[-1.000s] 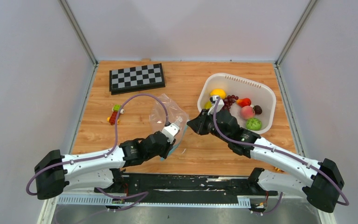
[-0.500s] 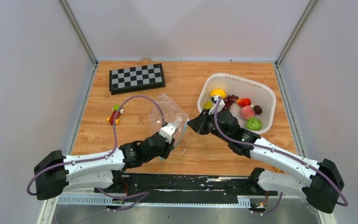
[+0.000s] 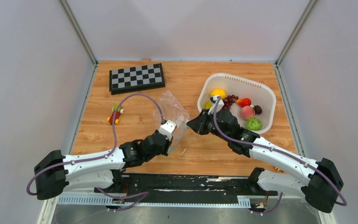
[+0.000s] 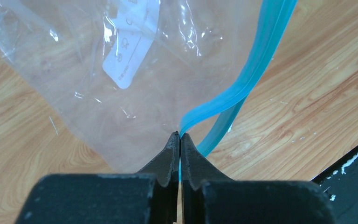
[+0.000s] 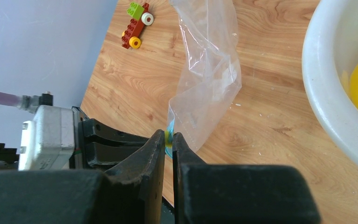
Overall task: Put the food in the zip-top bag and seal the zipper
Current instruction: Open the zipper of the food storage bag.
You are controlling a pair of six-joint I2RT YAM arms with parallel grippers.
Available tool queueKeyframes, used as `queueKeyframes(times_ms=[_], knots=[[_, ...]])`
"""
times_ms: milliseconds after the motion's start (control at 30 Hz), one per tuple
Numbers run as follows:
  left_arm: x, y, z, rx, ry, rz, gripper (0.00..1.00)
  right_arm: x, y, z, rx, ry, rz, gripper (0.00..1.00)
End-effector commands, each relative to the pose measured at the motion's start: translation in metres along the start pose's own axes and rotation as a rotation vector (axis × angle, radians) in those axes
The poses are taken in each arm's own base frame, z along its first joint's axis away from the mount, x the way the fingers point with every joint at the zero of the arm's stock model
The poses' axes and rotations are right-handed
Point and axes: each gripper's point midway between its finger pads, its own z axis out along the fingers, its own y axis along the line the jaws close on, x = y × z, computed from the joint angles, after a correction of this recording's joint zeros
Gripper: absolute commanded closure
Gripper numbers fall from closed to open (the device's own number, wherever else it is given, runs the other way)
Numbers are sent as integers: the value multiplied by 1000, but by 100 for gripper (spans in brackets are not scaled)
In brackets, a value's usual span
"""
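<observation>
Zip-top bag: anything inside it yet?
No food shows inside the zip-top bag: only the table seen through the clear film, and a white label. The corner pinched by the left tool is covered.

The left gripper (image 3: pixel 170 127), jaws parted a moment ago, now closes tight on the zipper (image 4: pixel 242 84). In the top view it sits slightly left of and above its earlier spot at centre frame. The zip-top bag (image 3: pixel 176 109) is narrower, its left bulge pulled in, and the purple cable (image 3: pixel 140 94) loop over it arches a little higher.
</observation>
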Motion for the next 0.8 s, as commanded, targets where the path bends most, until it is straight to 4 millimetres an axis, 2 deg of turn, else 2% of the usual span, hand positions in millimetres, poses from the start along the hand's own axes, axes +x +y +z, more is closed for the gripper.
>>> queueKeyframes(times_ms=[0, 33, 233, 333, 467, 600, 700, 767], knots=[[-35, -5, -6, -1, -78, -34, 100, -12, 12, 0, -37, -22, -33, 95], [-36, -2, -7, -19, -81, -38, 100, -13, 12, -1, -36, -21, -38, 92], [-54, 10, -21, -86, -107, -94, 100, -15, 27, -10, -107, -9, -80, 49], [-65, 15, -27, -126, -118, -137, 100, -17, 35, -15, -143, -11, -102, 34], [-80, 16, -31, -164, -118, -192, 100, -16, 51, -17, -216, 5, -124, 32], [-89, 0, -26, -122, -84, -215, 100, -10, 61, -8, -194, 26, -161, 35], [-90, -9, -24, -95, -66, -235, 100, -7, 67, 1, -168, 20, -169, 42], [-91, -12, -24, -85, -69, -246, 100, -8, 59, 7, -114, -2, -163, 49]])
